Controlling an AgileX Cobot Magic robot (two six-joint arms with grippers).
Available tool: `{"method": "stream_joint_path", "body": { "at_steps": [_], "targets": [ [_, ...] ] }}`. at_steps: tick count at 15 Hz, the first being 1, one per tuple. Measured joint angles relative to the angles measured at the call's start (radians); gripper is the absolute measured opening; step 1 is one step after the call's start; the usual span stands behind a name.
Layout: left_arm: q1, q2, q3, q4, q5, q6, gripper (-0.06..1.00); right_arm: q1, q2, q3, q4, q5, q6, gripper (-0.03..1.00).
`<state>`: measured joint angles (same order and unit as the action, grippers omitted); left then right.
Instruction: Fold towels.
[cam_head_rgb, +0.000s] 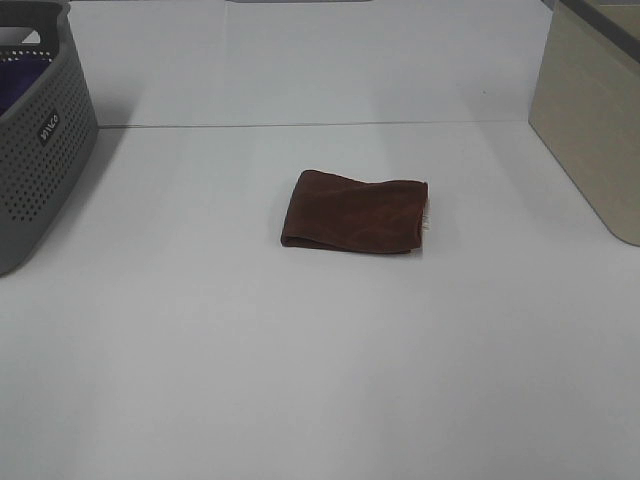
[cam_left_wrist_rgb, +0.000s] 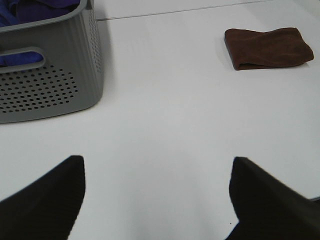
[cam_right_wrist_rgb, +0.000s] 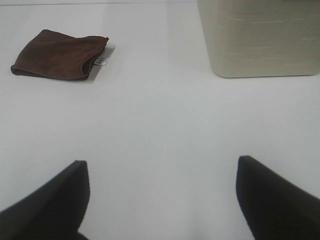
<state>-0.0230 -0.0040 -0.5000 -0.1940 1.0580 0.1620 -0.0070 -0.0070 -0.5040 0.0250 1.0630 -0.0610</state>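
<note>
The dark reddish-brown towel (cam_head_rgb: 355, 212) lies folded into a small rectangle in the middle of the white table, its small white tag (cam_head_rgb: 427, 220) at the right edge. It also shows in the left wrist view (cam_left_wrist_rgb: 268, 48) and in the right wrist view (cam_right_wrist_rgb: 60, 54), where the tag (cam_right_wrist_rgb: 102, 61) sticks out. My left gripper (cam_left_wrist_rgb: 157, 192) is open and empty, well back from the towel. My right gripper (cam_right_wrist_rgb: 162, 192) is open and empty too, also far from it. Neither arm shows in the exterior high view.
A grey perforated basket (cam_head_rgb: 45, 150) stands at the far left, holding a purple cloth (cam_left_wrist_rgb: 30, 10). A beige bin (cam_head_rgb: 595, 110) stands at the right edge; it also shows in the right wrist view (cam_right_wrist_rgb: 257, 40).
</note>
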Motion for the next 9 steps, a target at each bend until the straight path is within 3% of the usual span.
{"method": "stream_joint_path", "body": {
  "at_steps": [9],
  "targets": [
    [0.0, 0.0, 0.0, 0.002, 0.0, 0.0, 0.76, 0.0, 0.0, 0.0, 0.0, 0.0, 0.0, 0.76]
  ]
}}
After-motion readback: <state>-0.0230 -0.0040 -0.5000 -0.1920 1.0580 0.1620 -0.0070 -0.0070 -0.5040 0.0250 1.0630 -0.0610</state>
